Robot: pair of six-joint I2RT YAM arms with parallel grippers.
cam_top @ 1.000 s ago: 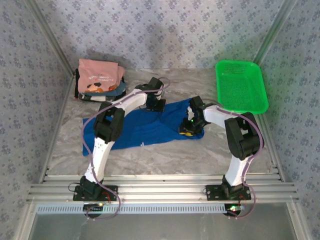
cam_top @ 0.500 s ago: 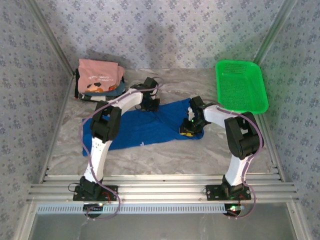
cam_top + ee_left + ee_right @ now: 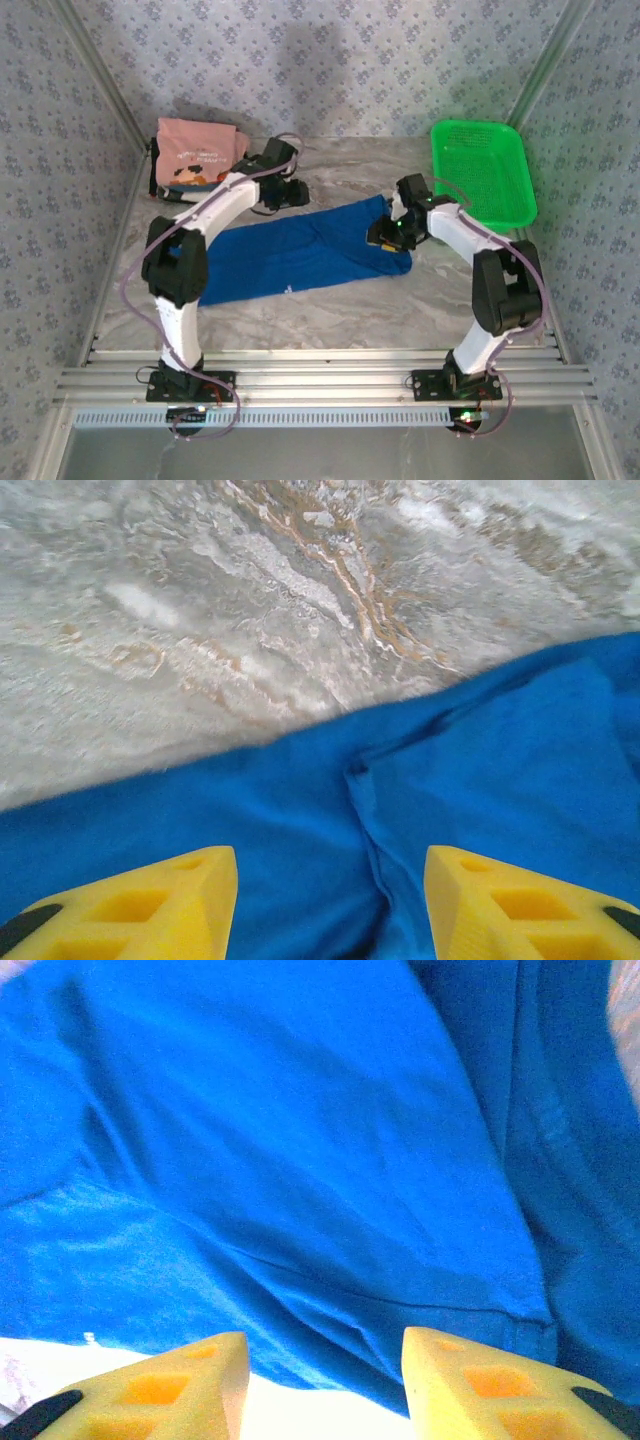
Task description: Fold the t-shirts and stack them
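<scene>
Far-left back corner of the table (image 3: 330, 320): there's a lumpy pile of tees (image 3: 190, 180). A salmon-pink tee (image 3: 200, 148) with white lettering sits on top and darker layers are squished underneath. Honestly can't count how many are in that pile. The tabletop itself is a smooth pale marbled slab, grey-white with rusty veins.

Next over, the left gripper (image 3: 288, 193) hangs at the far edge of the royal-blue tee (image 3: 290, 255), between it and the pile. On its wrist cam the chunky yellow wedge-shaped fingers (image 3: 150, 900) are spread apart with nothing between them. Below there's just blue cloth with a soft crease running through it, plus a strip of marble.

The blue tee is the big thing in the middle. It's matte knit, laid out flat in a long slanted band across the table, a bit rumpled at its right end.

The right gripper (image 3: 385, 236) is down over that right end. Its yellow fingers are parted too and aren't pinching anything, with wrinkly blue fabric and a hem seam under them.

Far right is a bright green basket (image 3: 480, 175), rectangular plastic mesh with rounded corners, sitting clear of the shirt.

Count: two arms, two grippers, one spread blue tee, one pile, one basket.
</scene>
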